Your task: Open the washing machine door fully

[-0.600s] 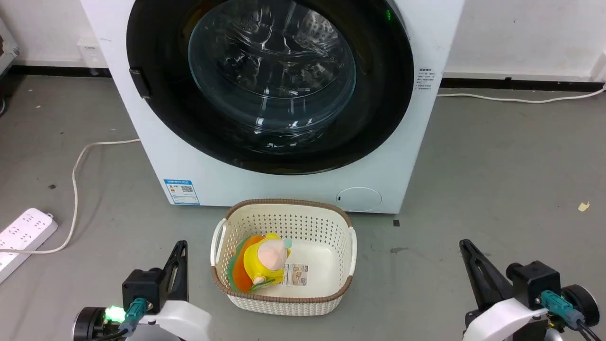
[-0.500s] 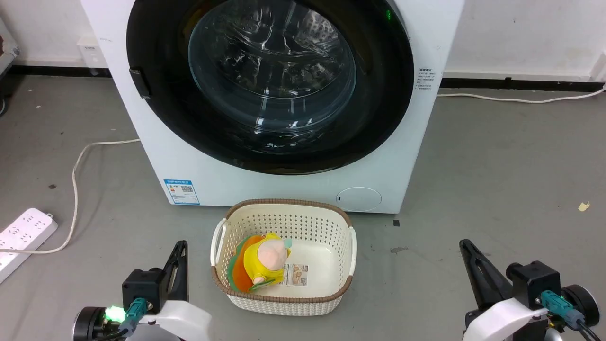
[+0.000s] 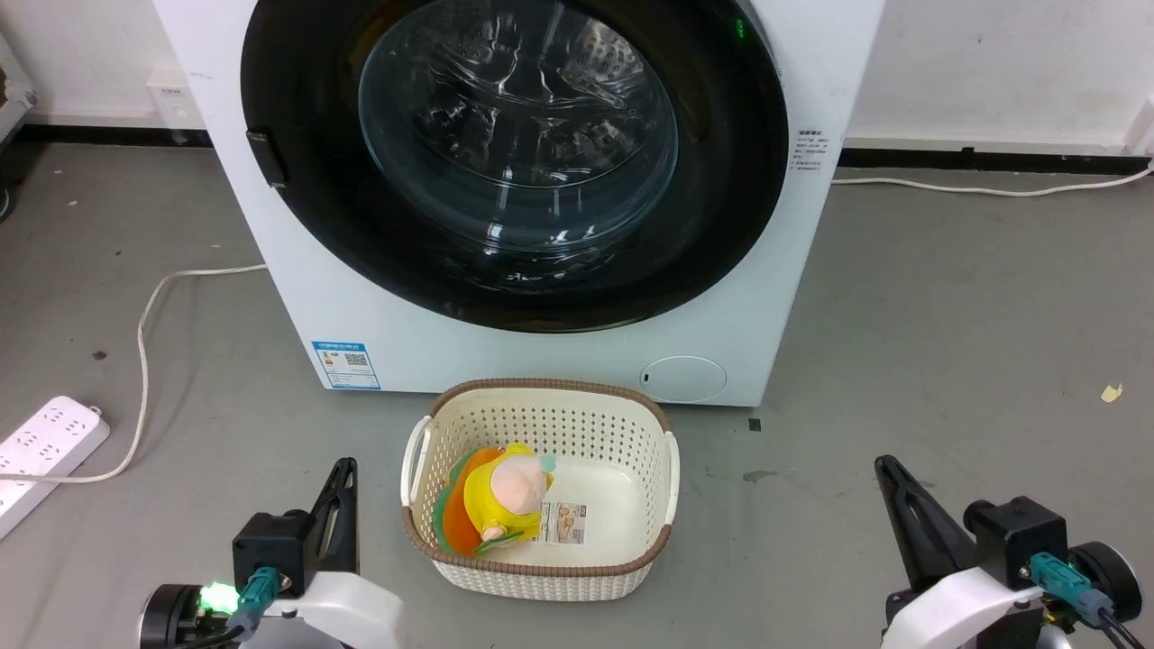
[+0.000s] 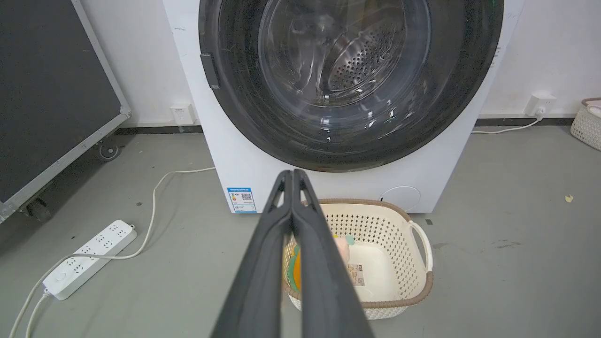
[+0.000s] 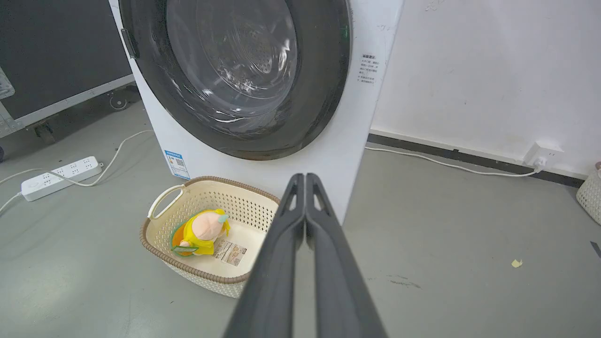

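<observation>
Washing machine (image 3: 541,361): a white front-loader is seen standing on the grey floor (image 3: 947,342), against a white wall
Washing machine door (image 3: 518,135): a large, glossy black disc is seen, nearly as wide as the machine, with a bulging clear glass bowl at its centre
Door position: it is shut, lying flush against the machine's front, well apart from both grippers
Door edge: a small dark tab (image 3: 268,158) is set on the rim at the left of the head view
Cut off: the top of the door is lost beyond the upper edge of all three views
Hard to make out: the perforated steel drum is glimpsed through the glass but is broken up by reflections; no hinge can be told from the black rim
Basket (image 3: 541,389): a cream perforated basket with a brown rim is placed on the floor just in front of the machine
Left gripper (image 4: 292,172): its fingers are pressed together on nothing, well above the floor, left of the basket
Right gripper (image 5: 305,176): its fingers are likewise closed and empty, right of the basket
Plush toy (image 3: 505,500): a yellow and orange toy is laid in the basket's left half
Sticker (image 3: 345,364): blue, its print too small to be read
</observation>
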